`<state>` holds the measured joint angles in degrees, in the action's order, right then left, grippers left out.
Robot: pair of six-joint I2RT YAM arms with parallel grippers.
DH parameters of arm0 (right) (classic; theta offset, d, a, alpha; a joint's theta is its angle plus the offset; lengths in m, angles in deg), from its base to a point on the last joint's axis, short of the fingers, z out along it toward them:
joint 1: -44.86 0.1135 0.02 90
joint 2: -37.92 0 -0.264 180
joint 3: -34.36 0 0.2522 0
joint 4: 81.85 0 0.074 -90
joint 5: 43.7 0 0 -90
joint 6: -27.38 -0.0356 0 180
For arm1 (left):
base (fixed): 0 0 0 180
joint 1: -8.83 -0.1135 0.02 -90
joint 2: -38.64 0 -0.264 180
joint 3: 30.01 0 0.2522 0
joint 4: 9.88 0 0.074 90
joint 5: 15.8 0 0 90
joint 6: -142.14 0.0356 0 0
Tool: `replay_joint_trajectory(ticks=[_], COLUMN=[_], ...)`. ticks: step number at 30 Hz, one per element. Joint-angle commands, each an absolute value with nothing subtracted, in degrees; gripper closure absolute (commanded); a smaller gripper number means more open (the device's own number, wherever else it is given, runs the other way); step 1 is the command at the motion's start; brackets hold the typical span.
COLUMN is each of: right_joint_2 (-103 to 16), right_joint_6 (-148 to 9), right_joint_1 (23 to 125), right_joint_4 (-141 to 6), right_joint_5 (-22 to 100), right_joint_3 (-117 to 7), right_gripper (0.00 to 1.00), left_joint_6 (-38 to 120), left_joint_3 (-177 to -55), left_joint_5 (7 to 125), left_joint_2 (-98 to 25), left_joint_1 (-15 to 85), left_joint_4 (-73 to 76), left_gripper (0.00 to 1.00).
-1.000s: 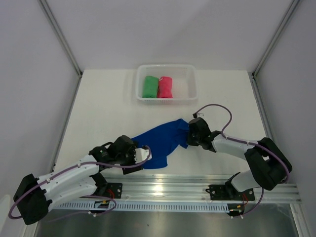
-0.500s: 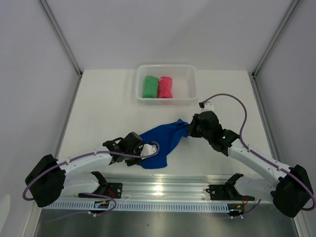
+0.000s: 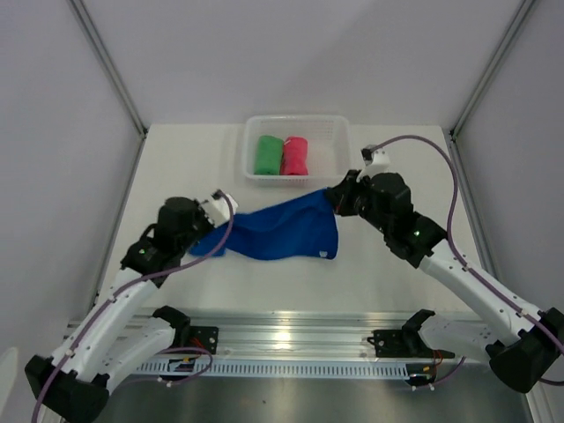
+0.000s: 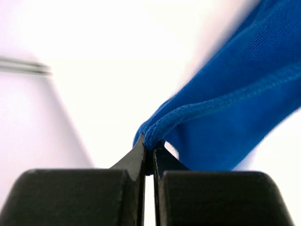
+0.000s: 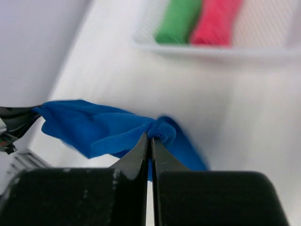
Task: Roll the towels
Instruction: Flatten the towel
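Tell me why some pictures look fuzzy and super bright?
Left wrist view: everything behind the blue towel is blown out white, and the cloth's far edge smears. Right wrist view: the green towel, pink-red towel and white basket are out of focus. Top external view: sharp, evenly lit, glare on the metal rail.

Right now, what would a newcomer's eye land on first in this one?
The royal blue towel, stretched across the table: the left tool is shut on one end, the right tool on the other. Behind it, a green roll and a pink-red roll lie side by side in the white basket.
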<state>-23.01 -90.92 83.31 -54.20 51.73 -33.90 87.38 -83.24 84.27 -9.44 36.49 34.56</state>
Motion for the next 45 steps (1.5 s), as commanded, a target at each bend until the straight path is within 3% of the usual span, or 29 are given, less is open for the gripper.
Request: replay_joint_trajectory(ticks=[1, 7, 14, 21, 27, 30, 33, 34, 35, 37, 40, 45], right_joint_2=[-24.1, -24.4, -13.1, -5.0, -7.2, -13.0, -20.7, -22.6, -26.3, -29.9, -34.0, -29.9], right_joint_6=[-88.6, -91.0, -95.0, -101.7, -99.8, -98.2, -98.7, -98.7, -98.2, -96.8, -92.8, -89.2], right_joint_1=[83.7, 83.9, 84.2, 89.8, 87.0, 76.2, 66.8, 65.3, 62.9, 61.4, 60.8, 62.1], right_joint_4=[-61.1, -62.4, -52.7, -38.7, -41.4, -48.3, -53.9, -54.4, -54.7, -54.7, -49.7, -41.6], right_joint_5=[47.1, 43.7, 50.0, 59.3, 60.1, 51.0, 44.5, 45.0, 45.9, 47.1, 52.6, 53.9], right_joint_3=[-41.8, -45.1, -34.4, -35.1, -30.8, -27.9, -25.2, -25.0, -25.3, -26.8, -31.2, -29.0], right_gripper=[1.00, 1.00, 1.00, 1.00, 1.00, 1.00, 0.96, 0.88, 0.61, 0.46, 0.40, 0.43], left_joint_6=[97.3, 103.2, 105.5, 106.0, 109.8, 109.9, 105.9, 104.4, 101.1, 98.2, 93.0, 94.0], left_joint_3=[-93.4, -103.0, -97.7, -104.3, -97.8, -94.1, -96.5, -97.1, -97.9, -101.2, -104.2, -100.1], left_joint_5=[87.6, 83.9, 75.3, 71.3, 67.3, 70.9, 74.3, 76.3, 78.5, 79.6, 78.6, 71.3], left_joint_2=[-4.7, -4.8, -4.3, -4.6, -9.2, -15.8, -25.6, -27.8, -29.7, -33.1, -30.3, -16.3], left_joint_1=[31.7, 31.0, 31.2, 31.2, 31.2, 31.2, 31.2, 31.2, 31.2, 31.2, 31.4, 36.4], left_joint_4=[36.2, 43.7, 58.9, 67.3, 58.3, 45.1, 35.7, 34.2, 31.5, 30.8, 33.1, 47.3], left_gripper=[0.99, 0.99, 0.99, 0.99, 0.99, 0.99, 0.88, 0.74, 0.61, 0.38, 0.28, 0.27])
